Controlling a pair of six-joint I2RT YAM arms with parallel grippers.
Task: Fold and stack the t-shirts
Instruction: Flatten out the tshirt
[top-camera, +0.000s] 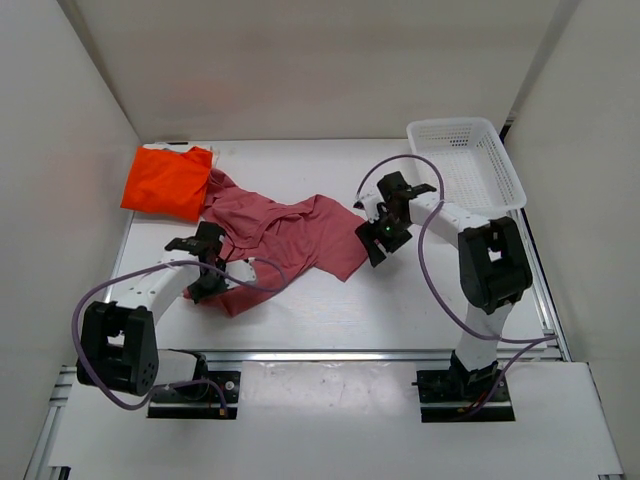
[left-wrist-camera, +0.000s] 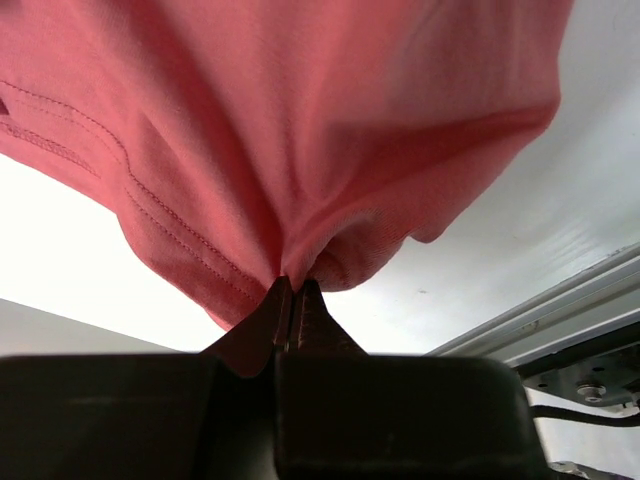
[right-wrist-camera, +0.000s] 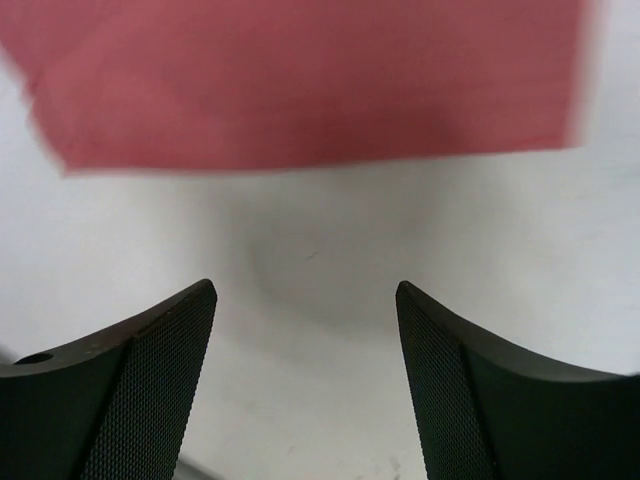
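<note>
T-shirts, two that I can see, are on the white surface. The pinkish-red t-shirt sprawls crumpled across the middle and left of it, one end reaching up to the orange t-shirt. The orange one lies flat at the far left corner, and the two cloths touch where they meet.

The left hand is clamped tight on the near left part of the pinkish-red t-shirt. From its wrist view the fingers are pressed together on a pinch of hemmed fabric, which bunches into folds right at the tips and fans out above them.

The right hand stands wide open with nothing between its fingers. It hangs just beside the right edge of the pinkish-red t-shirt. In its own view, which is somewhat blurred, the cloth's straight edge lies ahead of the fingertips, and only bare surface shows in the gap. I can't tell from here whether the tips touch the surface.

A white mesh basket sits at the far right corner, well apart from both shirts.
</note>
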